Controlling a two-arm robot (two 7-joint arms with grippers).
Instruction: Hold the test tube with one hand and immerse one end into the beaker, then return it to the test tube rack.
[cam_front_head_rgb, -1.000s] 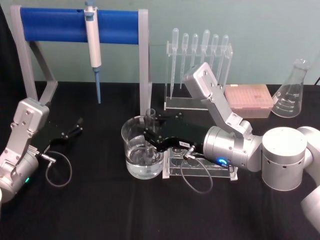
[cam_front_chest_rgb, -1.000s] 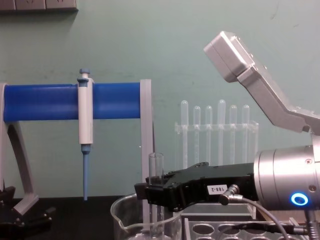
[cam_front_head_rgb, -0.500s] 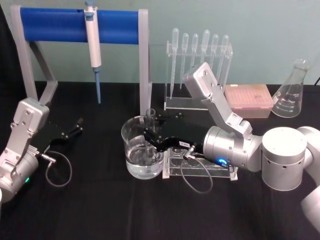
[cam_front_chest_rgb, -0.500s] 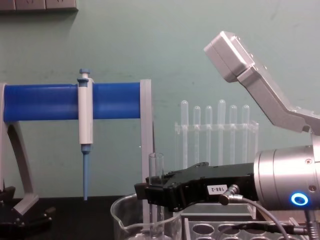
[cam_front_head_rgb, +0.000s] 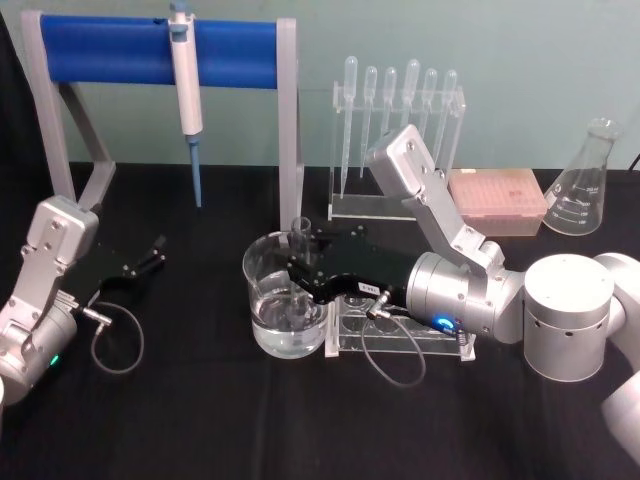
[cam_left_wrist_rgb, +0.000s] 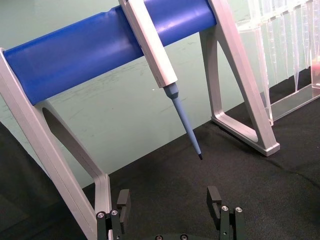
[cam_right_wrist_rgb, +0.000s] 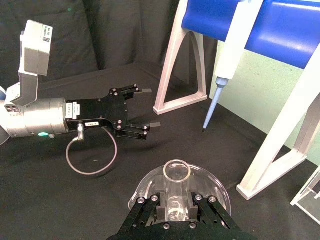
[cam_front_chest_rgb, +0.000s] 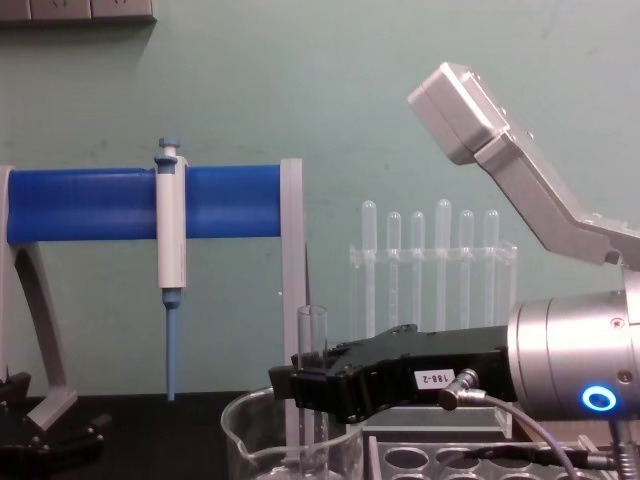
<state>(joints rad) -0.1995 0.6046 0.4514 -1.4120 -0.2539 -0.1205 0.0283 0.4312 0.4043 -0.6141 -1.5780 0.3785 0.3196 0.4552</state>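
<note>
A clear test tube (cam_front_head_rgb: 299, 238) (cam_front_chest_rgb: 313, 340) (cam_right_wrist_rgb: 176, 175) stands upright inside the wide glass beaker (cam_front_head_rgb: 270, 300) (cam_front_chest_rgb: 250, 440) (cam_right_wrist_rgb: 145, 187), its lower end down in the water. My right gripper (cam_front_head_rgb: 300, 268) (cam_front_chest_rgb: 305, 385) (cam_right_wrist_rgb: 175, 210) reaches over the beaker's rim from the right and is shut on the tube's middle. At the table's left my left gripper (cam_front_head_rgb: 152, 252) (cam_right_wrist_rgb: 145, 110) (cam_left_wrist_rgb: 167, 200) rests open and holds nothing.
A clear tube rack (cam_front_head_rgb: 400, 335) sits right beside the beaker, under my right wrist. Behind stand a blue-barred stand (cam_front_head_rgb: 160, 50) with a hanging white-and-blue pipette (cam_front_head_rgb: 187, 90), a rack of plastic pipettes (cam_front_head_rgb: 395, 130), a pink tip box (cam_front_head_rgb: 497, 200) and a conical flask (cam_front_head_rgb: 585, 185).
</note>
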